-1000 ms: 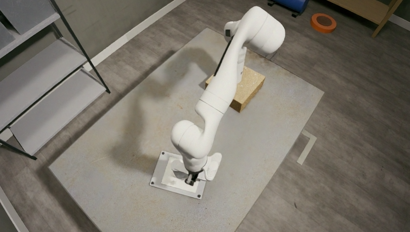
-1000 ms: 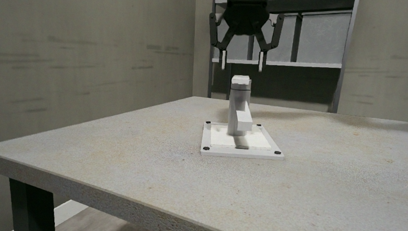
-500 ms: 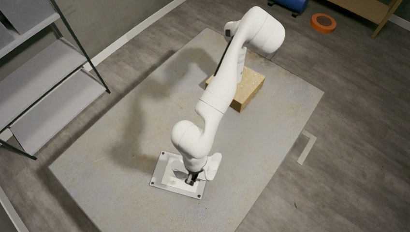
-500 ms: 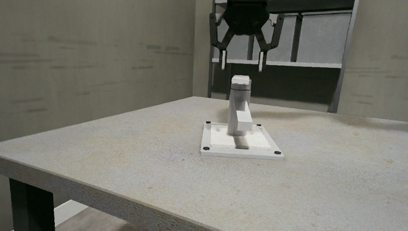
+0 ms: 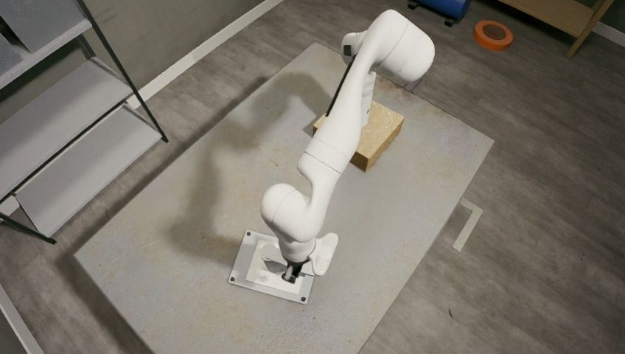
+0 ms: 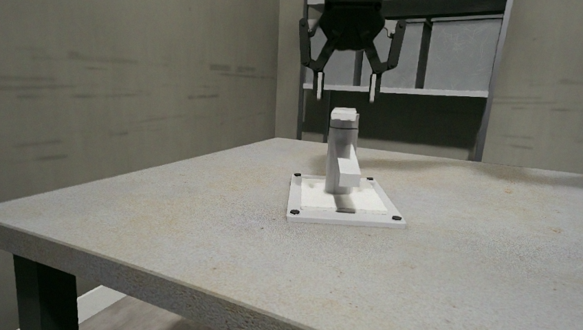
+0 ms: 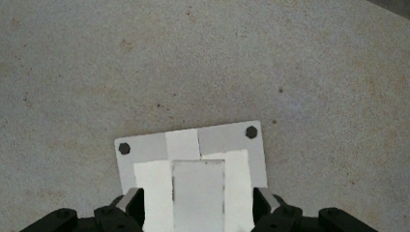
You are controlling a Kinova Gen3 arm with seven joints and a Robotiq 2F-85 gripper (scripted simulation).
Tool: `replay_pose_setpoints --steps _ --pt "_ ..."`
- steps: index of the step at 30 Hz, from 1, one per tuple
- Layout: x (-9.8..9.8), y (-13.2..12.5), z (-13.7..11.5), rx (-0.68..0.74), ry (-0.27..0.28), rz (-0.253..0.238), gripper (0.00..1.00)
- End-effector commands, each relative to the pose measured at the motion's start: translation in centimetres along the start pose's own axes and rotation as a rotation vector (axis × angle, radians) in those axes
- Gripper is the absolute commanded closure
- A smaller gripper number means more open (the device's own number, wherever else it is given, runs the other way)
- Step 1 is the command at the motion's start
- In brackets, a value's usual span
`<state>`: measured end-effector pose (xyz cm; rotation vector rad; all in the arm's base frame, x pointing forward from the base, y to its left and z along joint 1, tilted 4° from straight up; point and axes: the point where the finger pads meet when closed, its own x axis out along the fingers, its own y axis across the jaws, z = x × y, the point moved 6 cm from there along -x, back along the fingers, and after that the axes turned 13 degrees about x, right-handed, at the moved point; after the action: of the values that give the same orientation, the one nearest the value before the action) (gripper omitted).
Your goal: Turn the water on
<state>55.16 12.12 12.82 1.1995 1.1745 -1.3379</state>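
A white tap stands upright on a white base plate with black screws at its corners. Its lever is the flat cap on top of the column and lies low and level. The spout points towards the exterior camera. My gripper is open and empty. It hangs straight above the lever, one fingertip on each side, a little above the cap and not touching it. In the top view the arm hides most of the tap.
The grey table carries a tan block under the arm's base. A metal shelf rack stands beyond the table. An orange ring lies on the floor.
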Motion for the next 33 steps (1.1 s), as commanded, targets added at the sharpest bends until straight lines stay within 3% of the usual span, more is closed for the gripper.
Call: replay_pose_setpoints --steps 1,33 --pt "-0.1 0.0 0.0 0.0 0.001 0.002 0.26" --pt "2.4 0.0 0.0 0.0 0.001 0.002 0.26"
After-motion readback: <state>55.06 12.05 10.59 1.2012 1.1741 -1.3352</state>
